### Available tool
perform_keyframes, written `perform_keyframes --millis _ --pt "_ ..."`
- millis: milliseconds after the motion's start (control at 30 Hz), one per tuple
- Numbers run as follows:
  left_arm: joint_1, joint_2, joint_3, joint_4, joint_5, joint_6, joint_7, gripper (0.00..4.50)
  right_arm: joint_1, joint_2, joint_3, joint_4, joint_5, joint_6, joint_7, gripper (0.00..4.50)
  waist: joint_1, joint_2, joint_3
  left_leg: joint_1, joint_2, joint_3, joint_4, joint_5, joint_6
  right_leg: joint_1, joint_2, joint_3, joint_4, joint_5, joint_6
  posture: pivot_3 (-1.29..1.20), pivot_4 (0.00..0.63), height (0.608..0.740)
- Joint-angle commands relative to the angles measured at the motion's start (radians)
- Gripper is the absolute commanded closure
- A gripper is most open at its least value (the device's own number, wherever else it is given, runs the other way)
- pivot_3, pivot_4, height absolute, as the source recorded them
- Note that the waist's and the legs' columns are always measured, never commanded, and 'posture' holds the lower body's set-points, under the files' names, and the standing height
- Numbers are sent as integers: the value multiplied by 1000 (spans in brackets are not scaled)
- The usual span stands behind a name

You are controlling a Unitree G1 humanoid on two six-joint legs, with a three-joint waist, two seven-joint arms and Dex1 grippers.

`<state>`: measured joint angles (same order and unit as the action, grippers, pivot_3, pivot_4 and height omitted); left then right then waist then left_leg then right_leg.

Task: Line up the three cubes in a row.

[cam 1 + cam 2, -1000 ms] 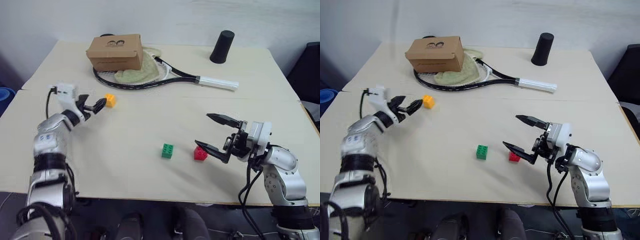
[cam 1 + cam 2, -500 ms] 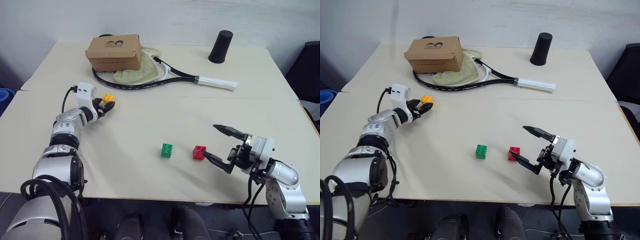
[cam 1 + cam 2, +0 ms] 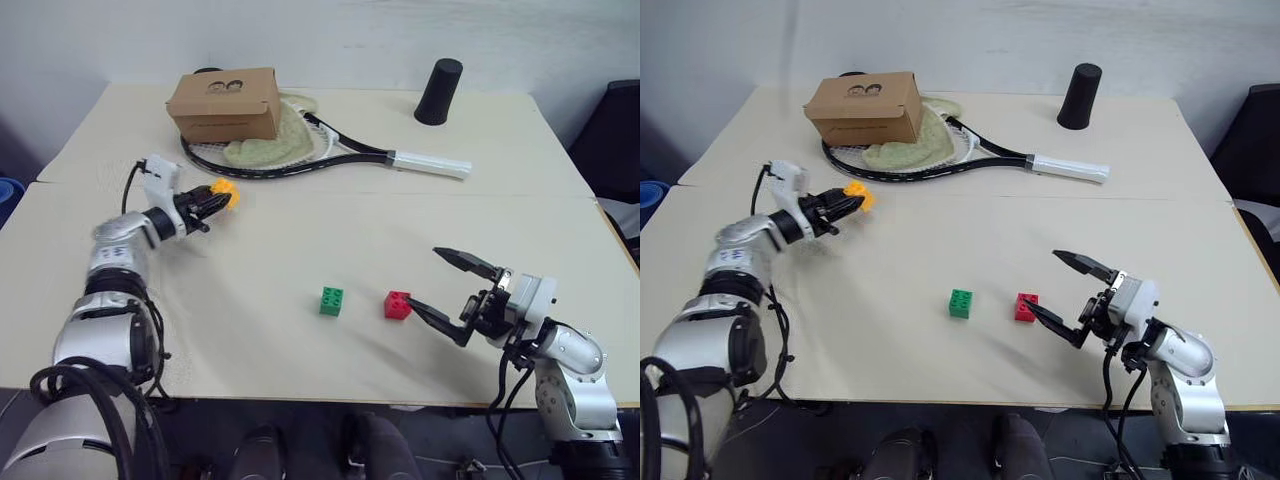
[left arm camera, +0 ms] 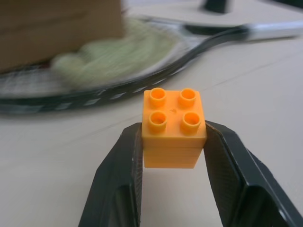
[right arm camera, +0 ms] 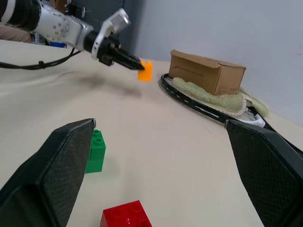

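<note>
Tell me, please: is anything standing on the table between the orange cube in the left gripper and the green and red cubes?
Nothing visible does. The table is bare between the orange cube, held in the left gripper, and the green cube beside the red cube.

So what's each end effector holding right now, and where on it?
Left end effector pinches the orange-yellow cube by its two opposite side faces. Right end effector holds nothing.
</note>
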<state>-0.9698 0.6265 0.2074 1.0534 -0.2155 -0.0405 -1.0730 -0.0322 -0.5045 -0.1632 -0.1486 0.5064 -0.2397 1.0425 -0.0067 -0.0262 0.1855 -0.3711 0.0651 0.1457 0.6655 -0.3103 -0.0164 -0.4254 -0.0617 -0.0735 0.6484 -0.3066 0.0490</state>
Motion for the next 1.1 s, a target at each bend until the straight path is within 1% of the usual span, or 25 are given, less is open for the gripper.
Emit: perform_keyframes --millis 33,133,233,333,400,467,533,633,767,967,1100 --pt "92 99 -80 -261 -46 59 -347 3026 10 -42 -40 -13 31 -8 34 0 -3 0 0 0 0 1 0 0 0 -1 0 2 5 0 0 0 150 740" --pt "168 134 -116 -399 -52 54 -436 3026 14 -65 -49 -8 47 -3 56 0 -1 0 0 2 0 2 1 0 0 -2 0 4 4 -1 -1 0 150 740" --pt "252 133 -143 -525 -78 -1 -523 3026 21 -103 -52 3 56 4 106 0 5 0 0 3 1 1 2 0 0 -2 -1 9 6 -1 -1 0 150 740" --pt "317 116 -221 -587 -106 -81 -541 3026 36 -134 -58 8 72 19 143 0 6 0 0 2 2 0 2 0 1 -2 -2 15 6 -1 -1 0 150 740" --pt "329 117 -269 -579 -109 -131 -541 3026 43 -143 -63 7 80 25 154 0 6 0 0 2 2 0 2 0 1 -2 -2 16 6 -1 -1 0 150 740" --pt "322 118 -327 -534 -100 -197 -541 3026 53 -150 -70 4 84 33 165 0 5 0 0 2 2 0 2 0 1 -2 -1 17 5 -1 -1 0 150 740" --pt "301 105 -358 -487 -93 -239 -541 3026 60 -153 -76 1 87 38 170 0 4 0 0 3 1 0 2 0 1 -2 -1 17 6 -1 -1 0 150 740" --pt "263 82 -381 -424 -82 -278 -541 3026 70 -156 -83 -9 90 42 170 0 3 0 0 3 1 0 2 0 1 -3 0 19 6 -1 -1 0 150 740" --pt "243 85 -405 -382 -74 -300 -541 3026 86 -158 -92 -27 91 46 162 0 4 0 0 3 0 0 2 -1 2 -3 0 19 6 -1 -1 0 150 740" --pt "248 121 -421 -387 -99 -278 -541 3026 112 -157 -100 -86 93 76 130 0 3 0 0 3 1 -1 2 -1 2 -4 0 19 6 -1 -1 0 150 740" --pt "246 111 -405 -366 -82 -264 -540 3026 118 -156 -98 -130 93 108 105 0 4 0 0 3 1 -1 2 -1 2 -4 0 19 6 -1 -1 0 150 740"
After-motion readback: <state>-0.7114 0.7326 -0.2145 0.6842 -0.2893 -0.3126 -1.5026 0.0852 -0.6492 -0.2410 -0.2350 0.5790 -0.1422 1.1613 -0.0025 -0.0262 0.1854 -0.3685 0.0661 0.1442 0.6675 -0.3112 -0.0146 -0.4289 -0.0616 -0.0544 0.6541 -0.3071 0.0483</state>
